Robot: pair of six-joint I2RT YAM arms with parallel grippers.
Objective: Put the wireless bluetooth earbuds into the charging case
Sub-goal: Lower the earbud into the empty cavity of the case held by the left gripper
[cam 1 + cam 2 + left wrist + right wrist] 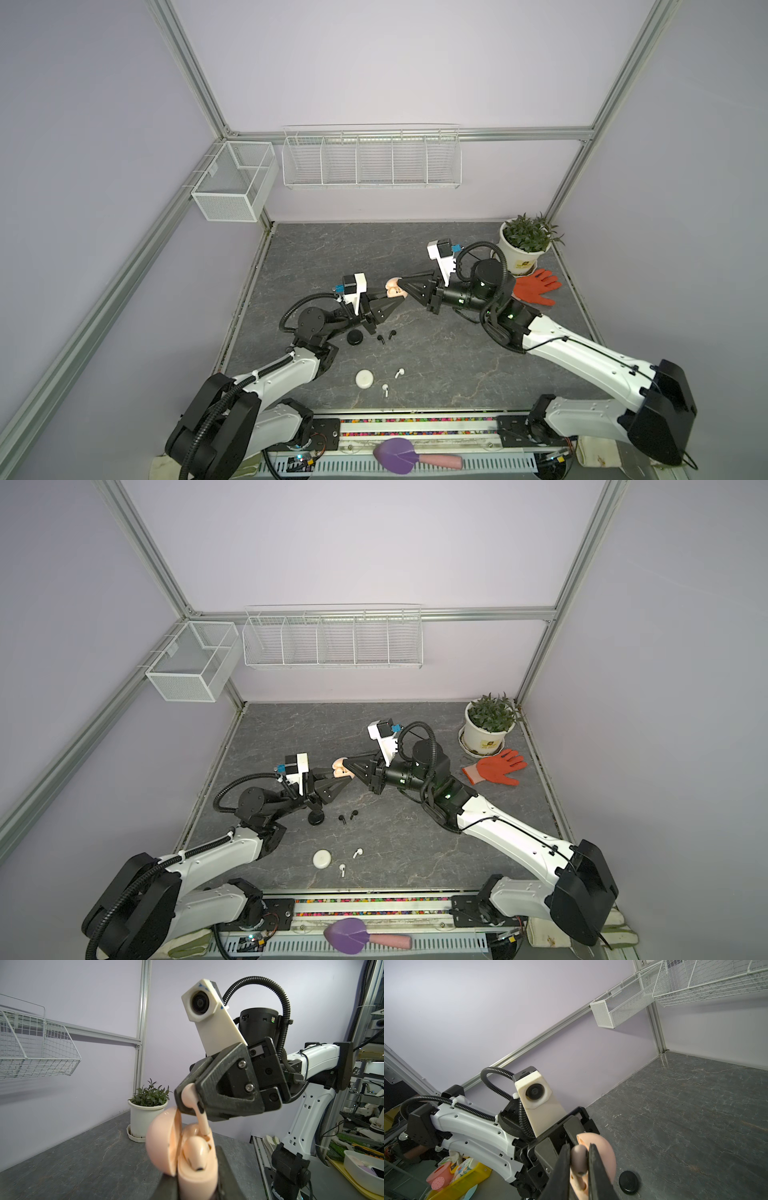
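Note:
My left gripper (395, 296) is shut on the pale pink charging case (197, 1176), held above the table with its lid (160, 1142) open. One pink earbud (195, 1153) sits in the case. My right gripper (187, 1101) is shut on the head of a second pink earbud (190, 1095), and that earbud's stem (202, 1122) dips into the case's free slot. The right wrist view shows this earbud (579, 1157) pinched between the jaws. Two black earbuds (381, 338) (392, 333) and two white earbuds (400, 372) (385, 389) lie on the table.
A round black case (355, 337) and a round white case (365, 379) lie by the loose earbuds. A potted plant (525, 245) and an orange glove (536, 286) are at the back right. Wire baskets (372, 160) (235, 180) hang on the walls.

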